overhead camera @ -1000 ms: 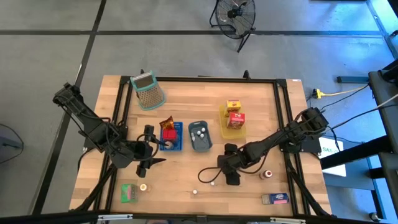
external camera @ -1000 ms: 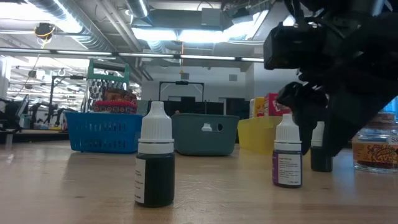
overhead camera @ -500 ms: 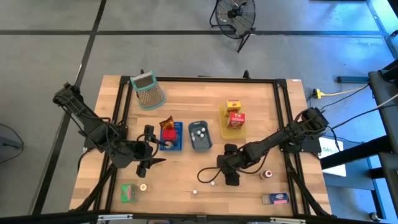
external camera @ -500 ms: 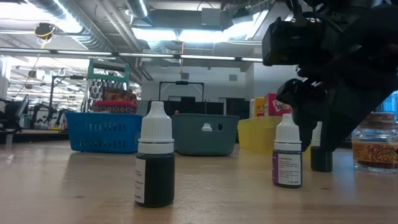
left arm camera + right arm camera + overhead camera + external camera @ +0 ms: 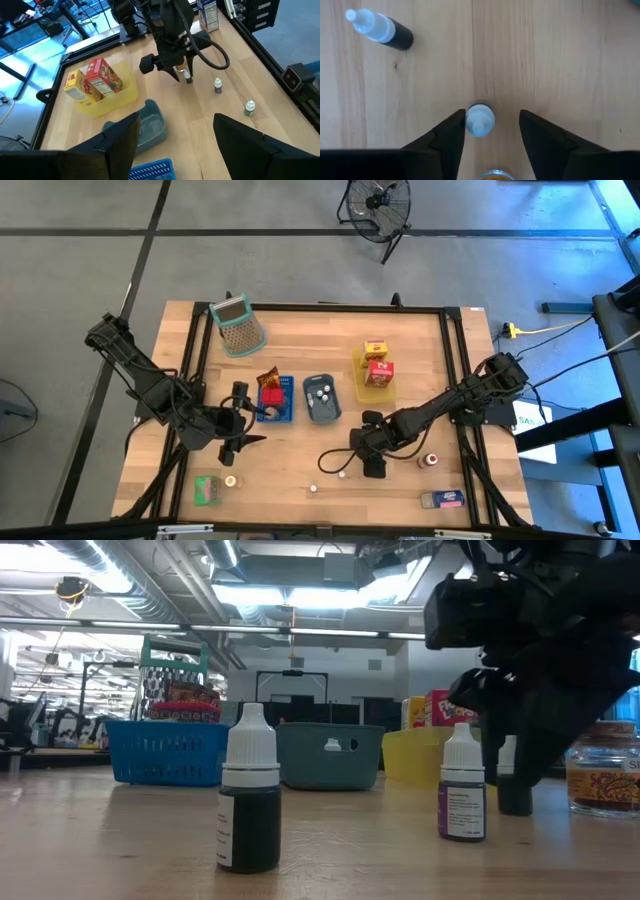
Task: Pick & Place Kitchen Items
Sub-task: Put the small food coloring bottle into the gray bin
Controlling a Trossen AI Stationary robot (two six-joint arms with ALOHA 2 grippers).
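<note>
Since a second ago our right gripper (image 5: pixel 487 131) has begun drawing its fingers in around a small white-capped bottle (image 5: pixel 480 120) at lower centre of the table (image 5: pixel 420 350), one finger touching, not yet clamped. We judge a pick is starting. Our left gripper (image 5: pixel 243 442) waits open at lower left. No label is readable.

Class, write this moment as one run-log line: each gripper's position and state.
right gripper: straddling small dropper bottle, fingers apart, one touching | left gripper: open, waiting beside blue basket | second bottle: standing on table
</note>
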